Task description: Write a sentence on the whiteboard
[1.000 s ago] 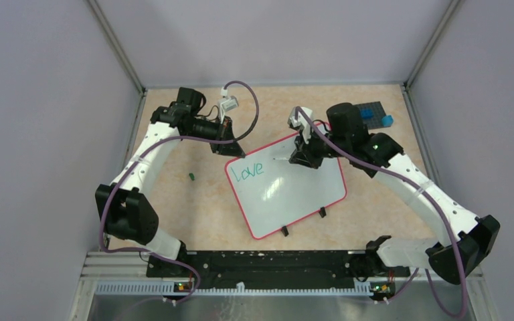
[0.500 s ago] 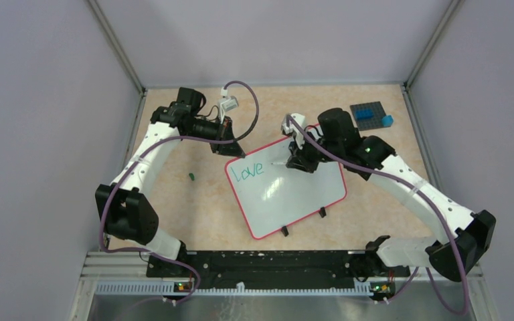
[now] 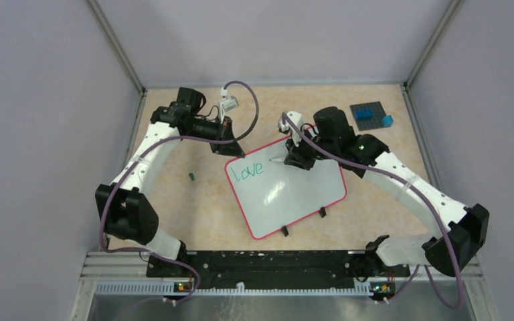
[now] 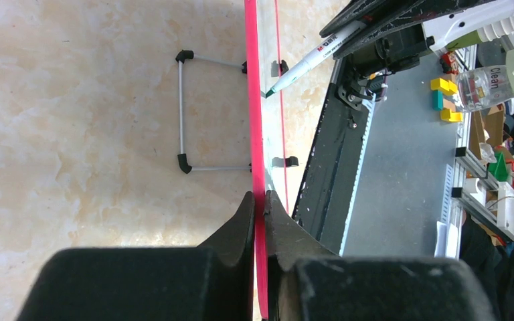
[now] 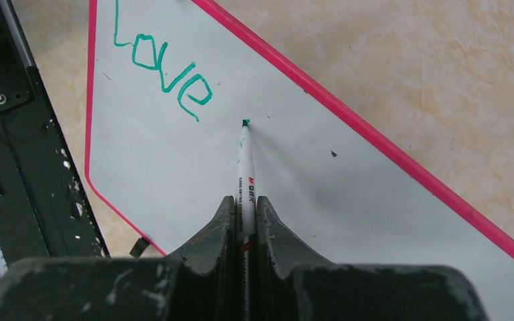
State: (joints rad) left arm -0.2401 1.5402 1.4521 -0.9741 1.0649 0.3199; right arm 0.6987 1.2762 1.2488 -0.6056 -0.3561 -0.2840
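The whiteboard is propped up near the middle of the surface, turned at a slant, with its black clip feet pointing toward the arm bases. "Love" is showing in green ink by its far left corner, so the sentence appears to be only just begun.

A green-tipped marker is pointing at the board just past the final "e". Its tip is sitting at the glossy face, though actual contact is too fine to tell. The right tool is clamping the marker barrel between its fingers, leaning it low, probably so the tip can drag across cleanly.

The left tool is pinching the red-pink frame at the far left corner, seemingly bracing the board against the pen's push.

Away from the board, a small green object is lying to the left, and a dark studded plate is resting at the far right.
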